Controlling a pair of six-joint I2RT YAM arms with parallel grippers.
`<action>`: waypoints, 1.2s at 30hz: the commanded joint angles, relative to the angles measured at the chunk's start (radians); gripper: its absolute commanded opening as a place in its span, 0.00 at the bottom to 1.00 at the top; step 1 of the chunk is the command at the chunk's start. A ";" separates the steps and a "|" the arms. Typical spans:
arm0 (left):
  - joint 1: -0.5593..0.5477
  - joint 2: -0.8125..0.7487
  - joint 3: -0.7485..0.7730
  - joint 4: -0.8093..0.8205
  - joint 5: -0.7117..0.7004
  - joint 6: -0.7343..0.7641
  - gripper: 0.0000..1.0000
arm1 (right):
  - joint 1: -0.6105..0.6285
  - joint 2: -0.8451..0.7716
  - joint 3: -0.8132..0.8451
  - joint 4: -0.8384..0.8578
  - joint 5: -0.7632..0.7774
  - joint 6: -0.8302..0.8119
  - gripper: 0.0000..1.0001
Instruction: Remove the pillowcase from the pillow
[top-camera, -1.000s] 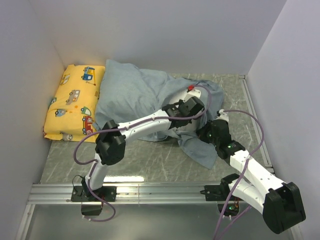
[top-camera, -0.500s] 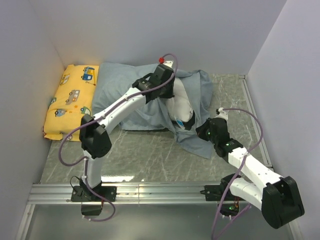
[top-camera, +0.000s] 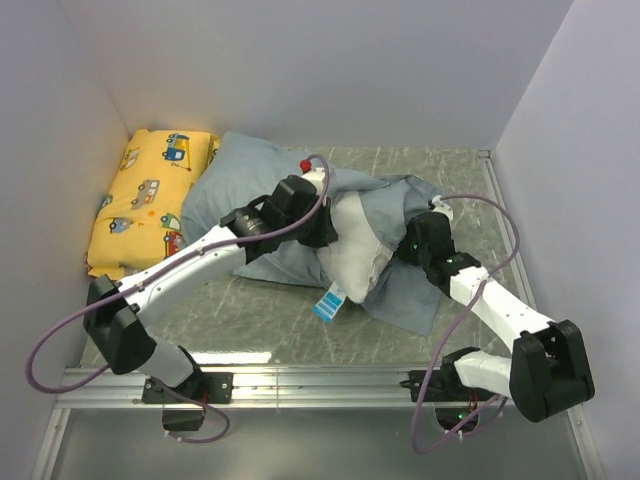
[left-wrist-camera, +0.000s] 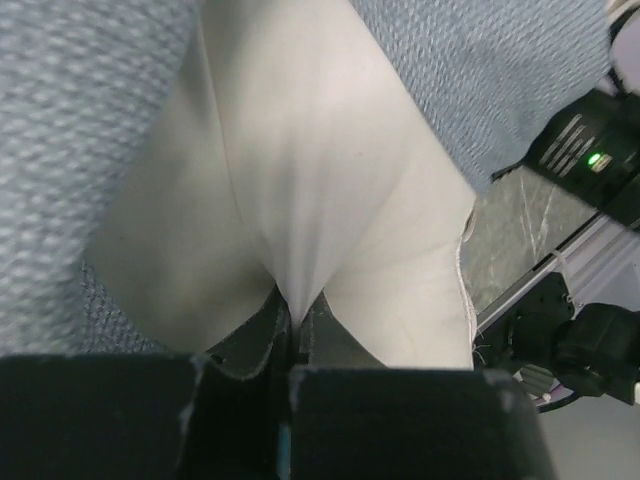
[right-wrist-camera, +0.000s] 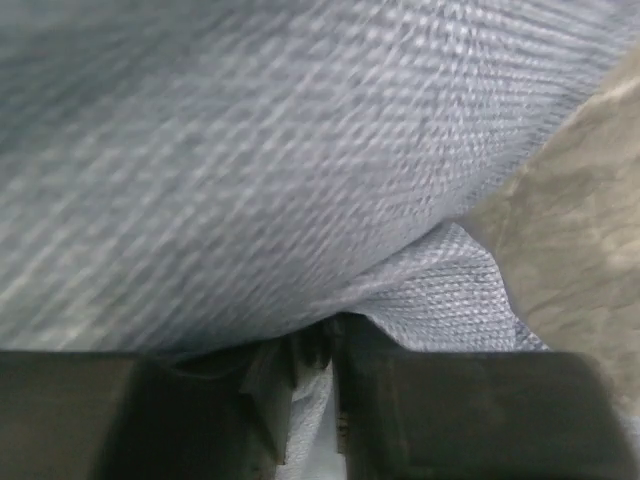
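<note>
The white pillow (top-camera: 352, 248) sticks partly out of the blue-grey pillowcase (top-camera: 245, 185) in the middle of the table, its blue-white tag (top-camera: 330, 300) hanging at the near edge. My left gripper (top-camera: 322, 228) is shut on a pinch of the pillow's white fabric (left-wrist-camera: 300, 200), with grey pillowcase (left-wrist-camera: 80, 120) on both sides. My right gripper (top-camera: 405, 250) is partly open around a fold of the pillowcase (right-wrist-camera: 300, 150) at the pillow's right side. The fingertips of both are hidden by cloth in the top view.
A yellow vehicle-print cushion (top-camera: 150, 200) lies at the far left against the wall. White walls close the left, back and right. A metal rail (top-camera: 320, 380) runs along the near edge. Loose pillowcase fabric (top-camera: 405, 300) spreads on the marble table (top-camera: 260, 320).
My left arm swung up and back, then down and to the near side with the pillow. More white pillow and its tag now show outside the pillowcase. The right gripper shifted slightly farther back.
</note>
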 joint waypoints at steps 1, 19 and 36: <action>-0.009 -0.089 -0.067 0.082 -0.055 -0.034 0.00 | -0.013 -0.040 0.090 -0.037 -0.030 -0.050 0.37; -0.012 -0.052 -0.060 0.123 -0.030 -0.035 0.00 | 0.085 -0.385 0.207 -0.244 -0.072 -0.134 0.85; -0.018 -0.259 -0.132 0.028 -0.006 0.015 0.00 | -0.199 0.103 0.408 -0.157 0.135 -0.116 0.10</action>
